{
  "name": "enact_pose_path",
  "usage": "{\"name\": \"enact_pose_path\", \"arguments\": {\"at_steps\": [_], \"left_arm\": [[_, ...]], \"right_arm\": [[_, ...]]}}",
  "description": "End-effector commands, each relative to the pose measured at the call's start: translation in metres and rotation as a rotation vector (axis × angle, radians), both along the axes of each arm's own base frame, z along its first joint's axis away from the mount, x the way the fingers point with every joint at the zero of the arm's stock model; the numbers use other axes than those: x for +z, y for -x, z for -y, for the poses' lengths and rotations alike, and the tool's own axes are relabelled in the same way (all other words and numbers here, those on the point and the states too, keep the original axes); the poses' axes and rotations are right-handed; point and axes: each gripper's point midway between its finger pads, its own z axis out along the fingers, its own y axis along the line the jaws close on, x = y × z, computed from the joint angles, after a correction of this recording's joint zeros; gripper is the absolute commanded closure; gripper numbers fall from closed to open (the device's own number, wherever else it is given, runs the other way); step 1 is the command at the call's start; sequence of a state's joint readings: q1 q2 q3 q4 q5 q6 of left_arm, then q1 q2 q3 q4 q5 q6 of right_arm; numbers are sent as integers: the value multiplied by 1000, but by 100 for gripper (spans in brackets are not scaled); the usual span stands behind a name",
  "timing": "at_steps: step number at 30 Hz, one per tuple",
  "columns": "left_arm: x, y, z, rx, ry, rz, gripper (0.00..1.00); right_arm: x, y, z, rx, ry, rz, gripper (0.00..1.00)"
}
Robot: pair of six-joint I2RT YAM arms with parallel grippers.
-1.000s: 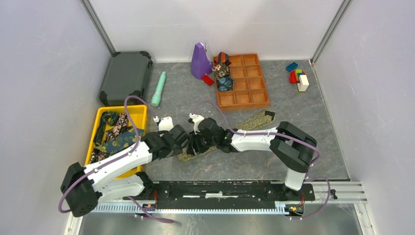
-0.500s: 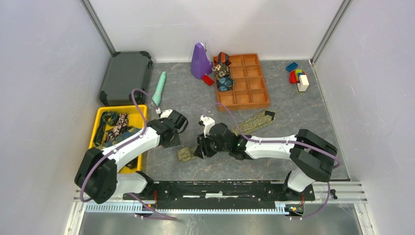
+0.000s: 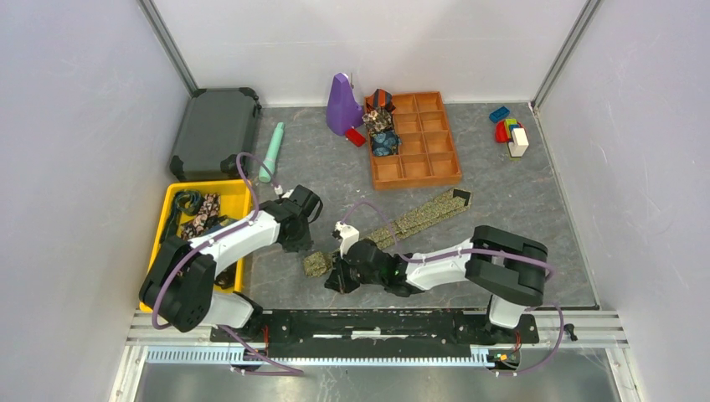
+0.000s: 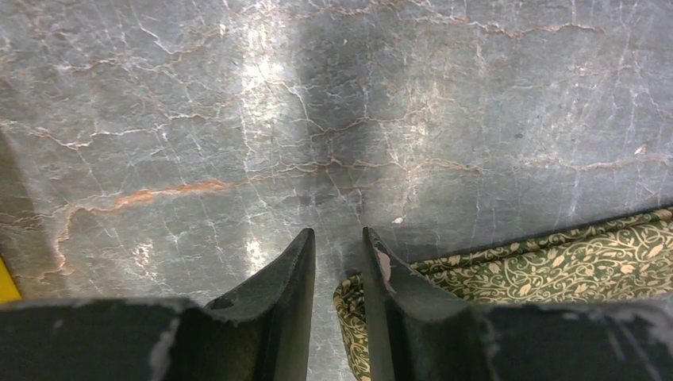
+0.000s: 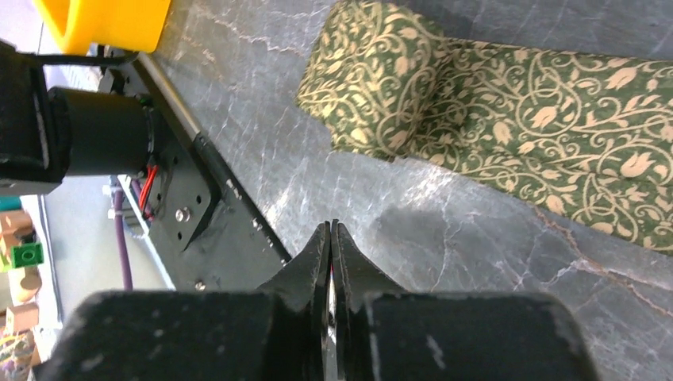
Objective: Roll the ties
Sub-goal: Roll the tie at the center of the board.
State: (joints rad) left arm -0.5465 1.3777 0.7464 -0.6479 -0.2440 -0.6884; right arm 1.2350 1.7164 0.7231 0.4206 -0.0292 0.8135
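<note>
On the table (image 3: 536,209) the olive tie (image 3: 416,219) lay in a slant, its near end turned over on itself between the two grippers. The left gripper (image 4: 337,234) had its fingers a little apart with nothing between them, the tips low over bare table and the right one just beside the tie's end. The right gripper (image 5: 331,226) had its fingers pressed together, empty, near that folded end but apart from it. More ties (image 3: 199,219) lay in the yellow bin (image 3: 243,191). Coils (image 3: 383,127) sat in the tray (image 3: 459,172).
</note>
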Motion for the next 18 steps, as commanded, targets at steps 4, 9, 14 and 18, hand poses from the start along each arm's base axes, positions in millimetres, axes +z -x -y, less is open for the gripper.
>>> {"name": "enact_pose_path", "arguments": {"at_steps": [4,9,14,18], "left_arm": [[-1,5,12,-46,71,-17,66],[-4,15,17,-51,108,-63,67],[-6,26,18,-42,120,-114,67],[-7,34,20,-44,138,-146,67]], "right_arm": [[3,-22,-21,-95,-83,41,98],[-3,-25,-24,-118,-116,43,100],[-7,-29,-26,-137,-130,50,100],[-8,-32,-30,-154,-152,42,100]]}}
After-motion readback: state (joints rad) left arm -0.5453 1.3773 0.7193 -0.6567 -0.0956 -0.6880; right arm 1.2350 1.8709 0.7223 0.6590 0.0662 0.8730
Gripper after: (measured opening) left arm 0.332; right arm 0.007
